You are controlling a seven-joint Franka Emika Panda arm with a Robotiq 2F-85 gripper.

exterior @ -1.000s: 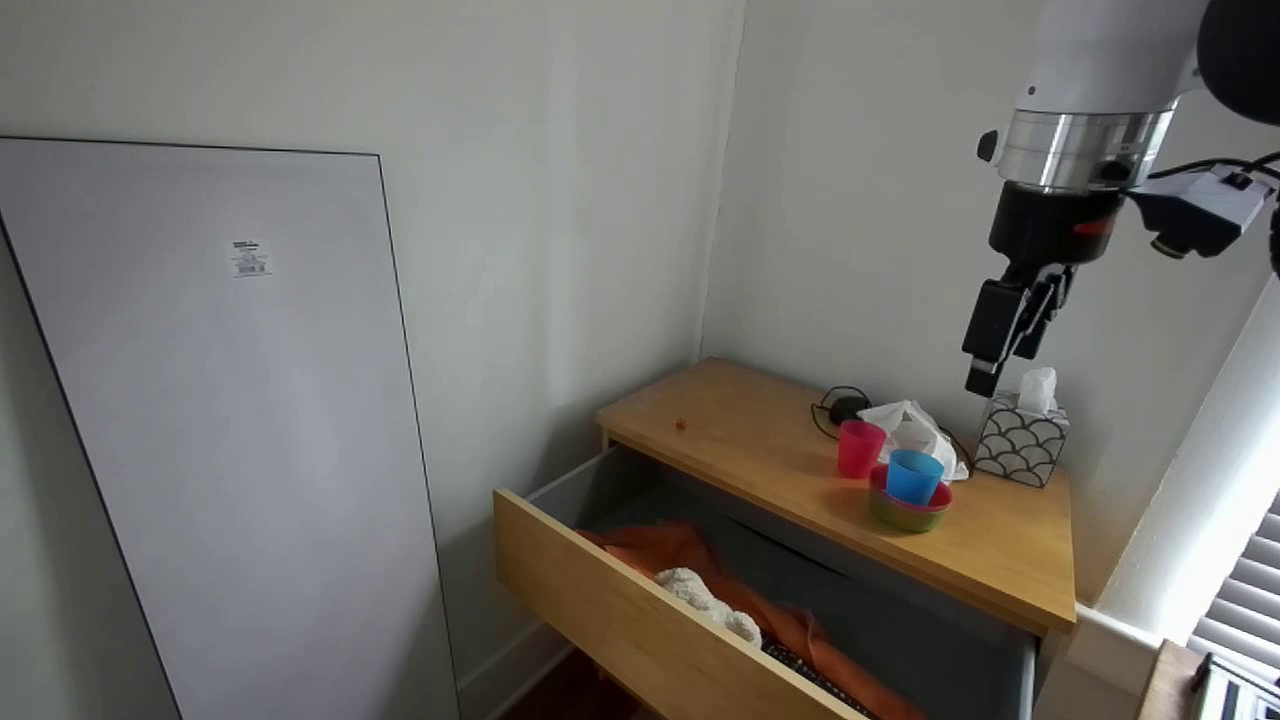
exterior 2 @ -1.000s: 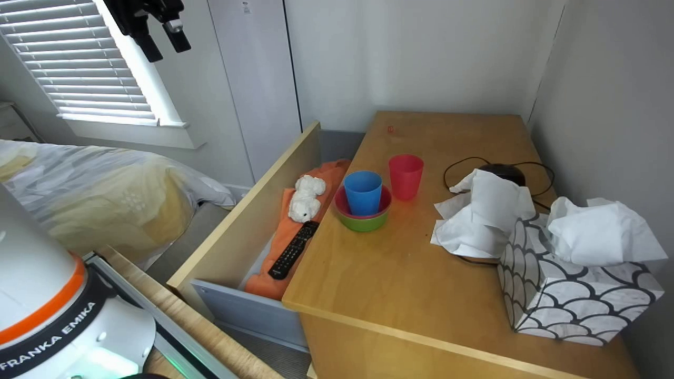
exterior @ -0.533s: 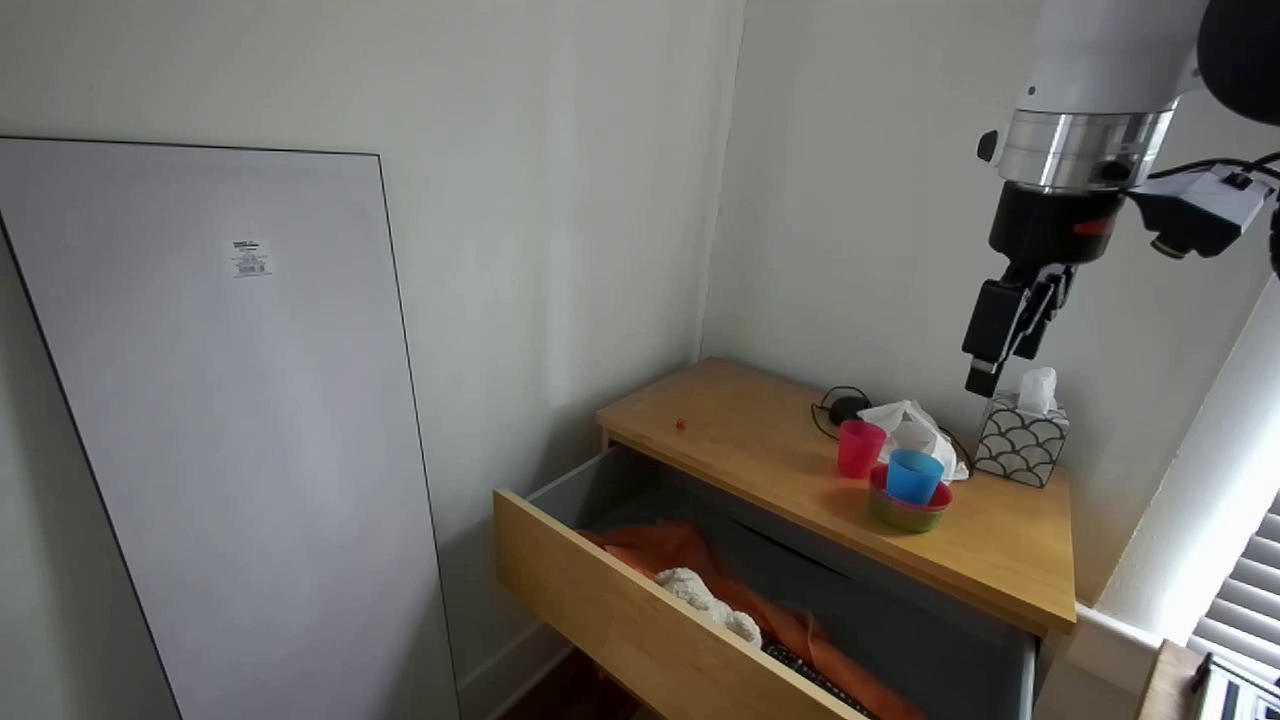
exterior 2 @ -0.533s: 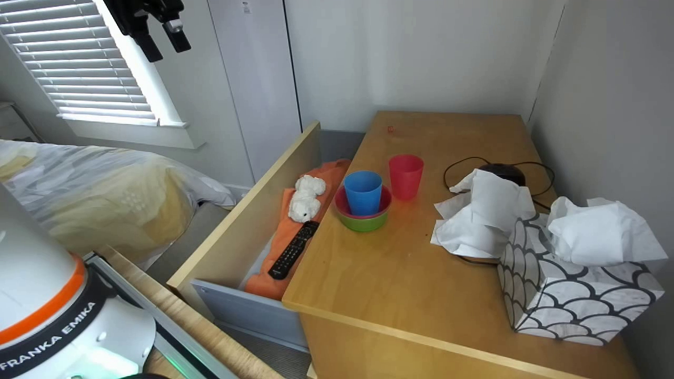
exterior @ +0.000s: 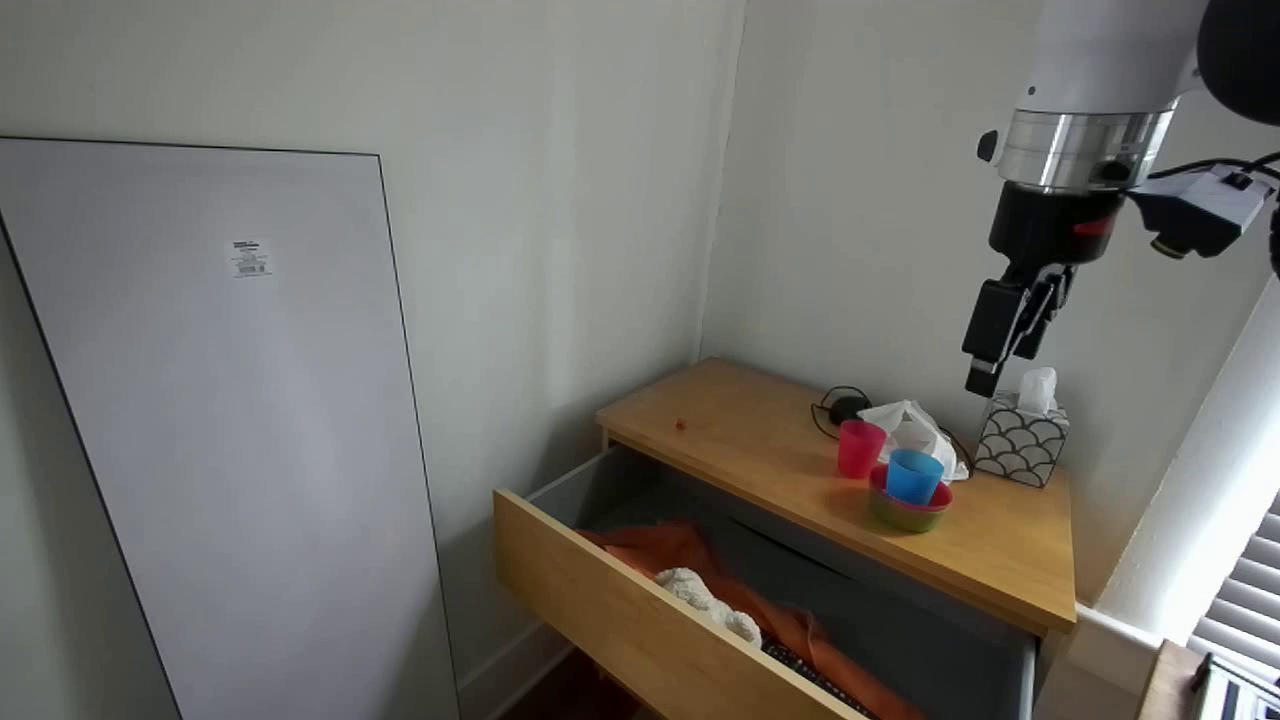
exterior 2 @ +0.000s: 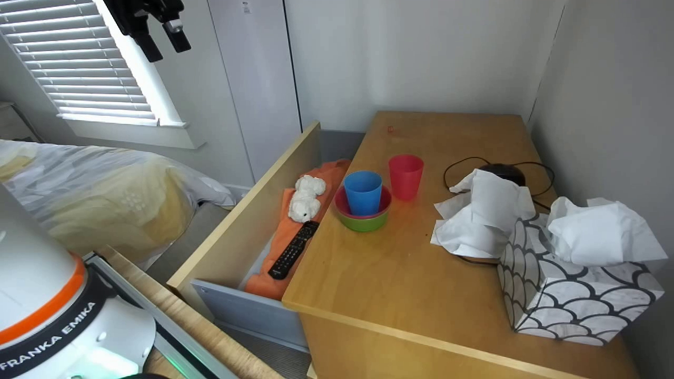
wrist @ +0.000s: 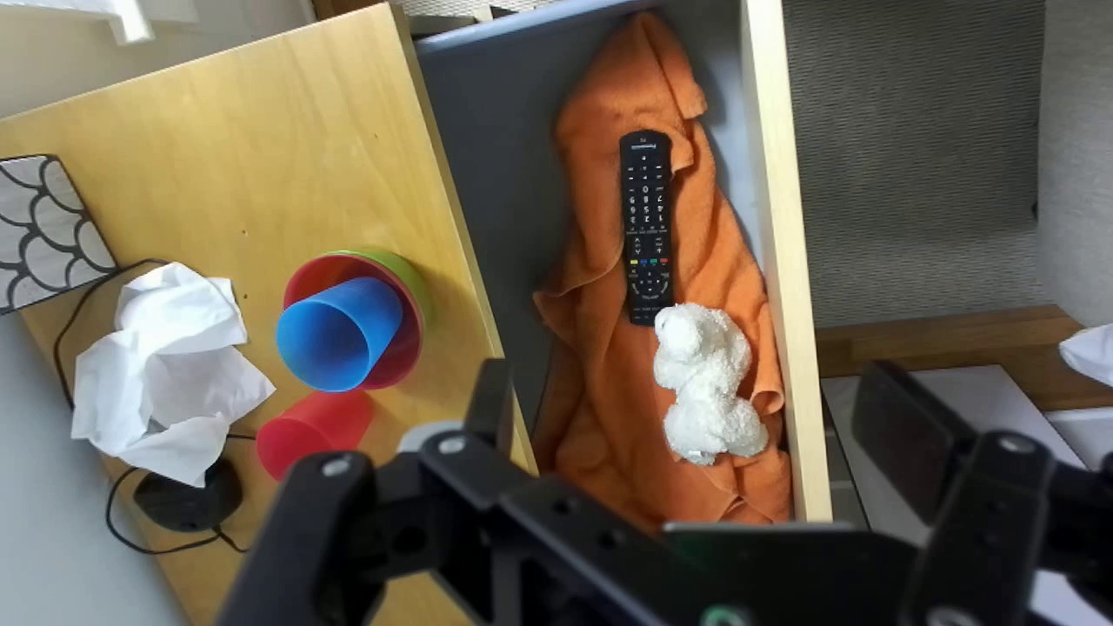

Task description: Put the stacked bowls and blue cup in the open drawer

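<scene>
The stacked bowls (exterior 2: 363,225), a red one nested in a green one, sit on the dresser top near its drawer-side edge. Standing inside the upper bowl is the blue cup (exterior 2: 363,193); the wrist view shows the same blue cup (wrist: 326,343) at left, mouth toward the camera. Below that edge the open drawer (exterior: 640,605) is pulled out, its light wood front (wrist: 793,348) crossing the wrist view. My gripper (wrist: 701,413) hangs high above the drawer, apart from everything. Its fingers are spread wide with nothing between them, as an exterior view of the gripper (exterior 2: 167,48) also shows.
Inside the drawer lie an orange cloth (wrist: 600,382), a black remote (wrist: 646,226) and a white plush toy (wrist: 706,382). A red cup (exterior 2: 406,177) stands close beside the bowls. Crumpled tissue (exterior 2: 482,216), a cabled black device (exterior 2: 503,173) and a tissue box (exterior 2: 584,305) occupy the wall side.
</scene>
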